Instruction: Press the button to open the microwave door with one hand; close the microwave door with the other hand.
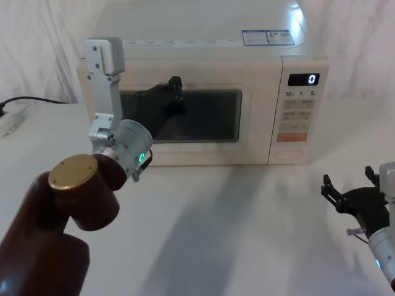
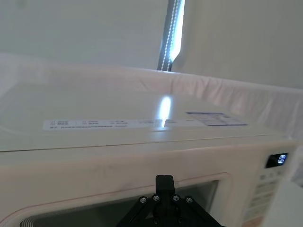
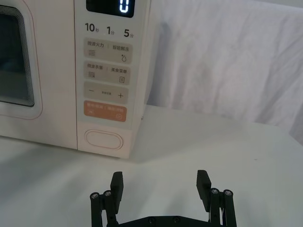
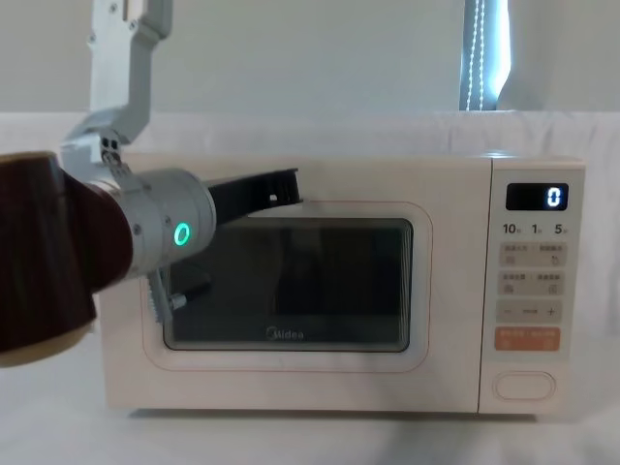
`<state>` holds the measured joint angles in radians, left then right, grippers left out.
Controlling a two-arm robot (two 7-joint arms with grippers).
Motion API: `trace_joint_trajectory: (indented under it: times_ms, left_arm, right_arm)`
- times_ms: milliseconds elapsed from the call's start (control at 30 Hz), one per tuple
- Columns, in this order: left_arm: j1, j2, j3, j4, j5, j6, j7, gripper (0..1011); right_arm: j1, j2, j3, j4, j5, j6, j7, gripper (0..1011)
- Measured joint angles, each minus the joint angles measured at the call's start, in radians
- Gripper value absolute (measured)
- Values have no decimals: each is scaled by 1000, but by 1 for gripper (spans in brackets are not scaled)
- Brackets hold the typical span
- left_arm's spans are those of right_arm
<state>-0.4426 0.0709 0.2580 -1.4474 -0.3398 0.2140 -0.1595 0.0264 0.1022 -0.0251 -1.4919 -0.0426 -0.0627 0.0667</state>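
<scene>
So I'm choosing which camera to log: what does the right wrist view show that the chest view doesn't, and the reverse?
Right wrist view alone: the right gripper, open, low over the table, short of the button.
Chest view alone: the left gripper at the upper frame of the shut microwave door, with the whole window.
Both: the button, the orange key and the display reading 0.

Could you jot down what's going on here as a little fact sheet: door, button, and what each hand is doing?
microwave door: shut flush with the oven front
button: untouched, below the orange key
display: reads 0
left hand: up at the door's top edge, fingertips by the frame
right hand: open, low over the table, facing the button but apart from it
</scene>
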Motion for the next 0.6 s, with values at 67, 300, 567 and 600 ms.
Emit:
trace_joint_trajectory:
  times_ms: [67,300,567,600]
  left_arm:
    - [19,9,0,-34,-7,12,-2,0]
    - [78,46,-7,-140,-26,26,-11,0]
    - [147,96,-18,-240,-46,25,-19,0]
    - [153,101,-20,-249,-49,24,-20,0]
  right_arm:
    - [0,0,0,0,0,0,0,1002]
    - [0,0,0,0,0,0,0,1002]
    - [0,0,0,0,0,0,0,1002]
    - [0,0,0,0,0,0,0,1002]
